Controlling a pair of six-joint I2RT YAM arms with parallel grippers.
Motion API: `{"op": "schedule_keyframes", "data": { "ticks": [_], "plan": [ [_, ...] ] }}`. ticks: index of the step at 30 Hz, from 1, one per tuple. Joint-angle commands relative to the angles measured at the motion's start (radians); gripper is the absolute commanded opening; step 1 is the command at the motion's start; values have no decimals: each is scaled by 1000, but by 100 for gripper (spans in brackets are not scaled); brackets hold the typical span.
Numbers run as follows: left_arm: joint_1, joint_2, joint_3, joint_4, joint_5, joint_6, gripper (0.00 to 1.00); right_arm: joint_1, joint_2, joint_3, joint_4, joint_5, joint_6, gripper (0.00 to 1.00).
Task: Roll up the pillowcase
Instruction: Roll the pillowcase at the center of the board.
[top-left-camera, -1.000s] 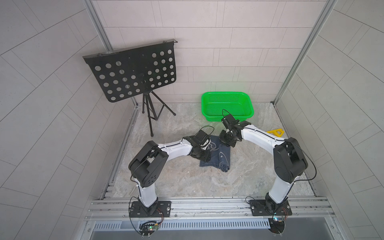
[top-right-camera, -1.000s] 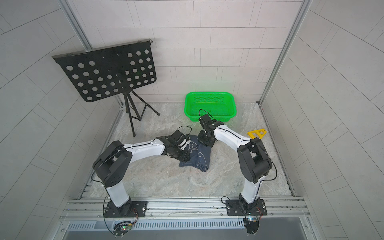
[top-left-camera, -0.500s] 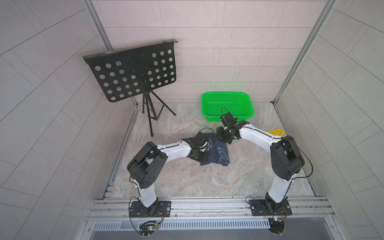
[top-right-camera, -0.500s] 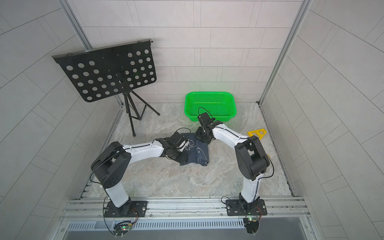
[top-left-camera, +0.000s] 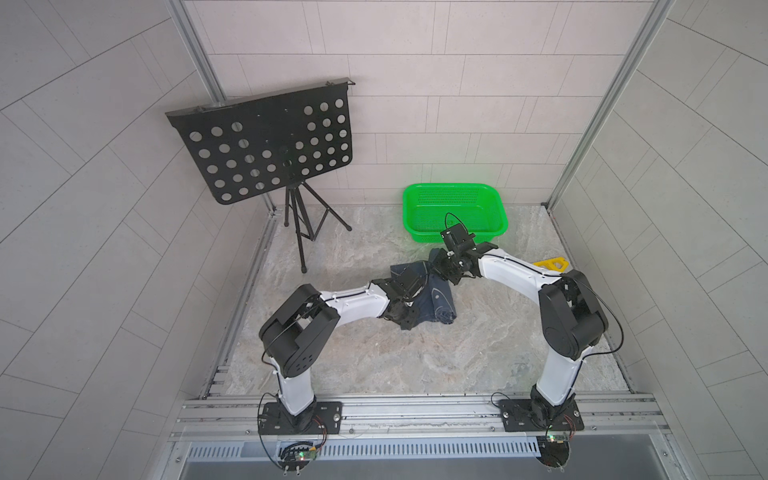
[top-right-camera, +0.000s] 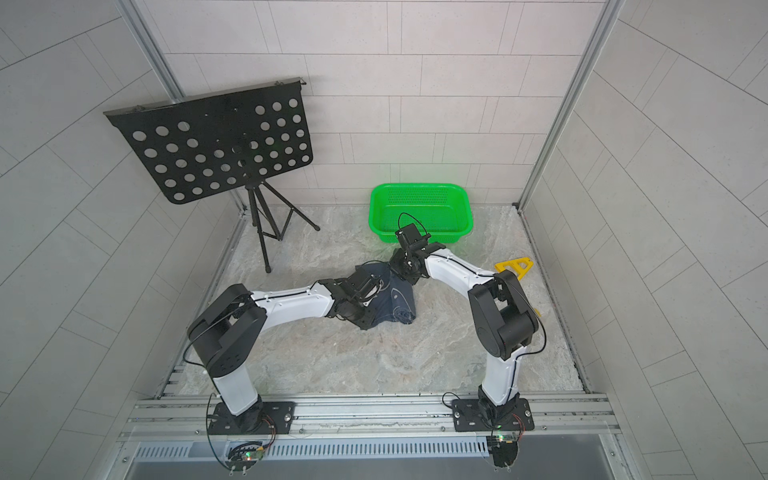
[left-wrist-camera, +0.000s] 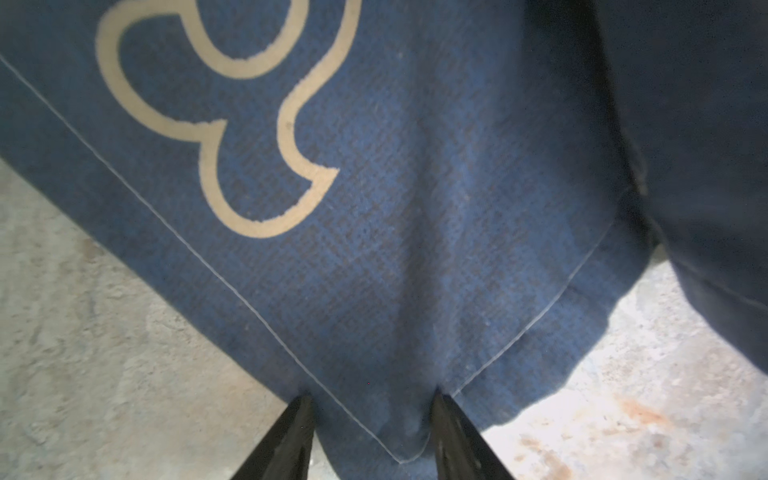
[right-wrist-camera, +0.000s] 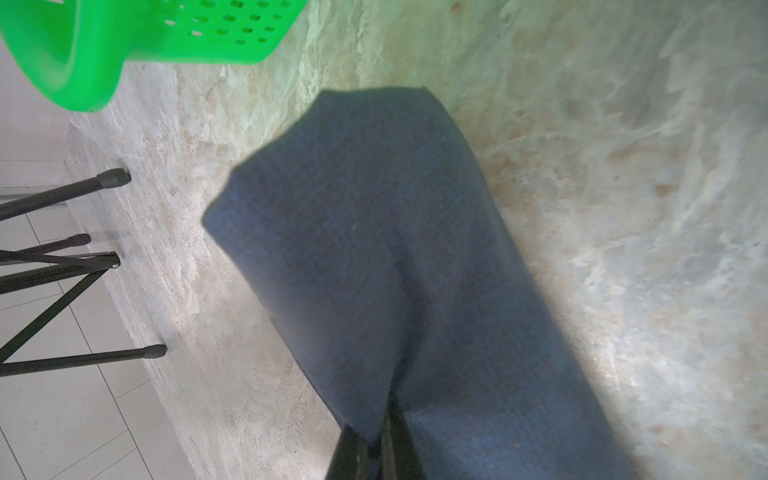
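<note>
Pillowcase (left-wrist-camera: 415, 249), navy, pale looped outline (left-wrist-camera: 208, 166), stitched seam (left-wrist-camera: 208, 267)

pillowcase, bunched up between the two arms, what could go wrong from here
The right gripper is shut on only a thin edge of the pillowcase; the hanging cloth could slip out.
The left gripper straddles one corner with its jaws apart; it may catch a single layer and skew the roll.
The green basket sits close behind the right wrist; a backward pull could bump it.
</note>
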Motion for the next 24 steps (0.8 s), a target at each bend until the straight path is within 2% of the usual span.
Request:
{"op": "schedule_keyframes", "data": {
  "ticks": [1, 7, 13, 24],
  "plan": [
    [7, 47, -29, -104, -46, 13, 54, -6, 25, -5, 41, 32, 21, 0],
    [6, 12, -13, -116, -23, 10, 54, 16, 73, 21, 62, -4, -14, 4],
    [17, -35, 30, -148, -12, 16, 57, 33, 63, -19, 76, -86, -129, 10],
    [42, -140, 91, -231, 43, 17, 60, 47, 75, -4, 84, -193, -185, 31]
  ]
}}
